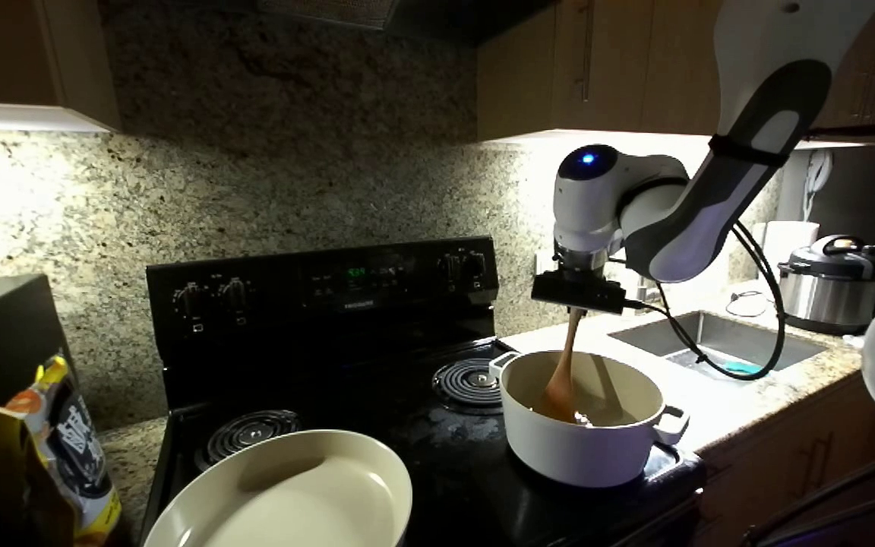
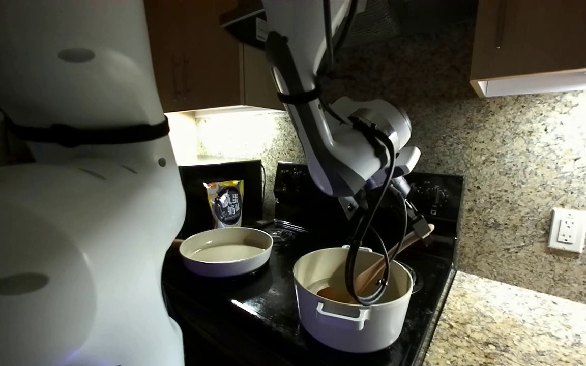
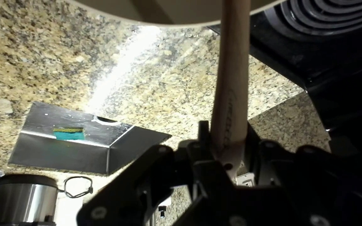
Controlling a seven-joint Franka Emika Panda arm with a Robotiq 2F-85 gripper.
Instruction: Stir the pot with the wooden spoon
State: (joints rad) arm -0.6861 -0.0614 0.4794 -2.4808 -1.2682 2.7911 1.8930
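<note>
Faintly, the stove bears a brand below its clock that looks like Frigidaire; the green digits are too blurred to settle. On the hood above, an exterior view shows a pale label with print too small to read. In both exterior views the pot stands on the right of the stove, and the dish is to its left. Far right is the cooker, steel under a black lid. At the left stands the bag, yellow-edged, with large white characters, Chinese by the look of them, on a dark round patch; I cannot read them surely. The claw grasps the spoon near the top of its handle. The spoon slants down, its bowl inside the pot; whether it touches the bottom I cannot tell. Along the handle, the wrist view shows dark lettering, too blurred to make out.
</note>
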